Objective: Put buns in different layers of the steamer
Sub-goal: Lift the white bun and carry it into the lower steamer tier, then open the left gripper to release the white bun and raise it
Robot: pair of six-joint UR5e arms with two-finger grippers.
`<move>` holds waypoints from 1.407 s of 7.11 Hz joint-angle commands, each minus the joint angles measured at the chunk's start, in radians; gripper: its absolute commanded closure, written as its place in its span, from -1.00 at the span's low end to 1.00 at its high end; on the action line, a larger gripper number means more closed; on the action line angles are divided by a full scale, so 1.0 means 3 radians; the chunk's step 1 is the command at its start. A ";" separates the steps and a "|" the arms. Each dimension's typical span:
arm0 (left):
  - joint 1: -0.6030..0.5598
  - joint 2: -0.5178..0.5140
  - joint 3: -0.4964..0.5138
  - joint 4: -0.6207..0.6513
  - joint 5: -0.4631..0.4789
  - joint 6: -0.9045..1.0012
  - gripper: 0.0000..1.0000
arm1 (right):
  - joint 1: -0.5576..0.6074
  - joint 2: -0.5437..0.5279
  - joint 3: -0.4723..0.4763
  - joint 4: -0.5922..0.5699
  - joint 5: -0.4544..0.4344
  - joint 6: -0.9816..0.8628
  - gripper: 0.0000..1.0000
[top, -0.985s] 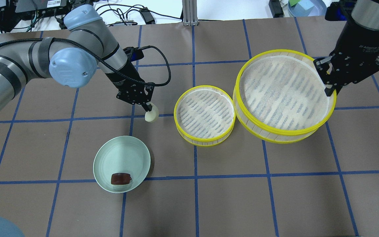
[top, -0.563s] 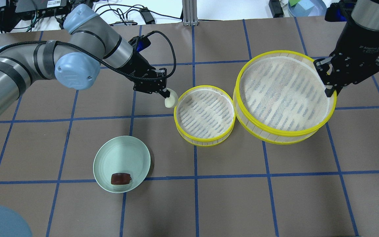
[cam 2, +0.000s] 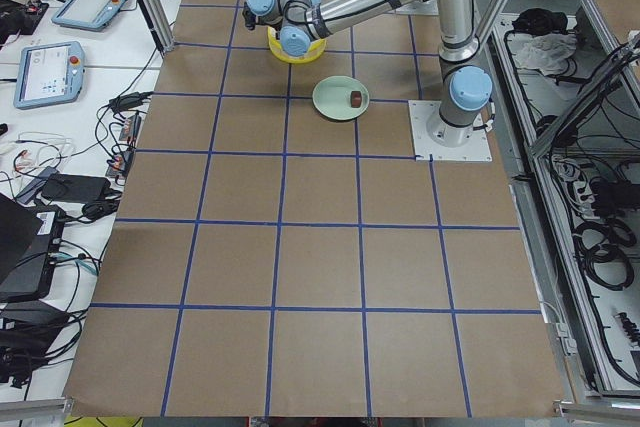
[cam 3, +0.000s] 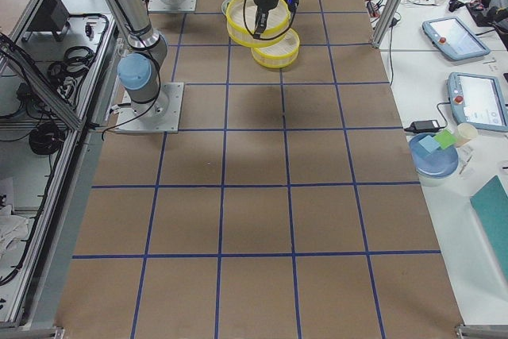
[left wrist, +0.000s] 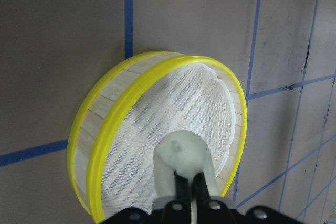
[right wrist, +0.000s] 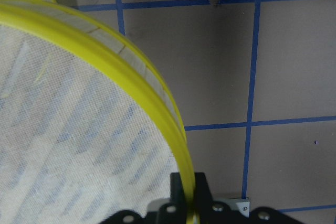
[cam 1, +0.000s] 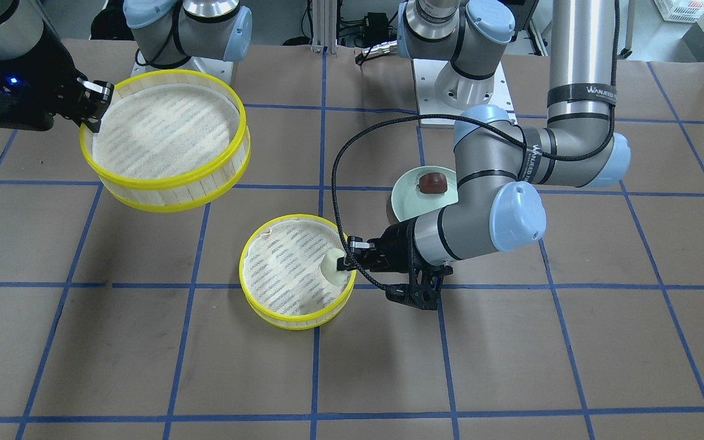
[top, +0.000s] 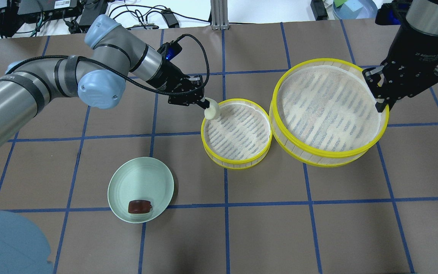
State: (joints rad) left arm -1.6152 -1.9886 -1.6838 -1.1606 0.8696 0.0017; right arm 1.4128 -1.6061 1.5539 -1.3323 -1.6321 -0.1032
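My left gripper (top: 206, 104) is shut on the cream-white bun (top: 211, 109) and holds it over the far left rim of the smaller steamer layer (top: 219, 159), which sits on the table. The bun also shows in the front view (cam 1: 331, 265) and the left wrist view (left wrist: 181, 158). My right gripper (top: 381, 104) is shut on the rim of the larger steamer layer (top: 310, 156) and holds it lifted, beside the smaller one. The dark reddish-brown bun (top: 139, 206) lies in the pale green plate (top: 127, 179).
The brown table cover has a blue tape grid. Cables and equipment lie along the far edge (top: 143, 15). My left arm's cable (top: 200, 57) loops above the smaller layer. The arm bases (cam 1: 456, 85) stand behind the plate in the front view.
My left gripper has carried the cream-white bun to the right, from open table onto the edge of the smaller layer. The right gripper and larger layer have barely moved.
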 commanded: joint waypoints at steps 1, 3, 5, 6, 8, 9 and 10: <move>-0.0122 -0.0075 -0.0002 0.0115 -0.0010 -0.0244 0.85 | 0.0000 0.0000 0.0000 -0.0002 0.0000 -0.0004 1.00; -0.0215 -0.0075 -0.0002 0.0177 0.0010 -0.0404 0.00 | 0.0000 0.0005 0.0000 -0.0002 0.0000 -0.0004 1.00; -0.0215 -0.0054 -0.0002 0.0187 0.0006 -0.0465 -1.00 | 0.0000 0.0005 0.0000 -0.0002 0.0000 -0.0009 1.00; -0.0215 -0.0024 0.0004 0.0172 0.0102 -0.0481 -1.00 | 0.0000 0.0005 0.0000 -0.0002 0.0005 -0.0009 1.00; -0.0185 0.0068 0.0044 0.0060 0.0668 -0.0476 -1.00 | 0.0005 0.0051 0.0005 -0.0033 0.0035 0.0011 1.00; -0.0134 0.0129 0.0044 -0.0017 0.0908 -0.0466 -1.00 | 0.0041 0.0193 0.0010 -0.0195 0.0051 0.0027 1.00; -0.0007 0.0191 0.0050 -0.0164 0.1159 -0.0420 -1.00 | 0.0112 0.0376 0.0010 -0.0389 0.0071 0.0012 1.00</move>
State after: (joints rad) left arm -1.6511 -1.9530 -1.6708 -1.1673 1.1288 -0.1355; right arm 1.4269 -1.5489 1.5563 -1.3898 -1.6177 -0.0980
